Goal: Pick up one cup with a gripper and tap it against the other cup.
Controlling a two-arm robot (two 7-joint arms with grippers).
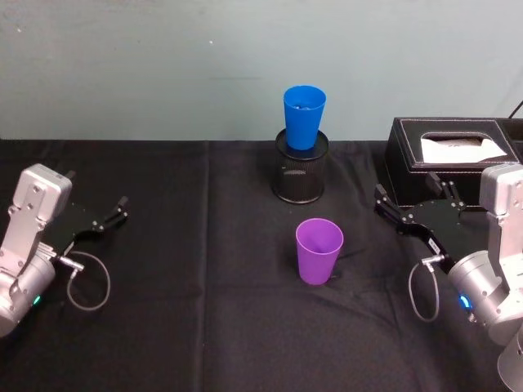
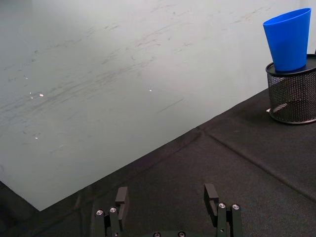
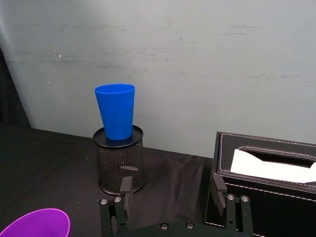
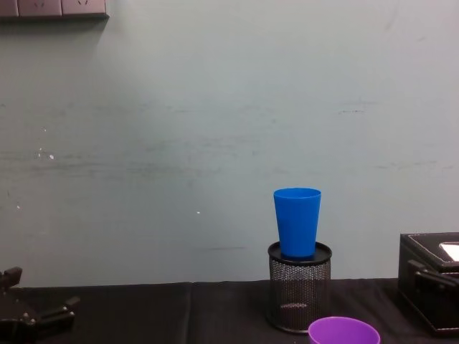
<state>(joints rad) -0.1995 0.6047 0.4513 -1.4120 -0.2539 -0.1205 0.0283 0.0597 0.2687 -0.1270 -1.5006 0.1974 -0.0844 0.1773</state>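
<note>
Upright, the blue cup [image 1: 304, 116] sits on the mesh holder [image 1: 300, 180]; both grippers' jaws gape wide.

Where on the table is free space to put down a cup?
Bare black cloth lies between the left end effector and the purple cup, and along the near edge. It is crowded behind: blue cup on the mesh holder, tissue box, right end effector.

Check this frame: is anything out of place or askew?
One oddity: the blue cup sits upright on the black mesh pen holder rather than on the table. The purple cup stands upright; nothing is spilled.
</note>
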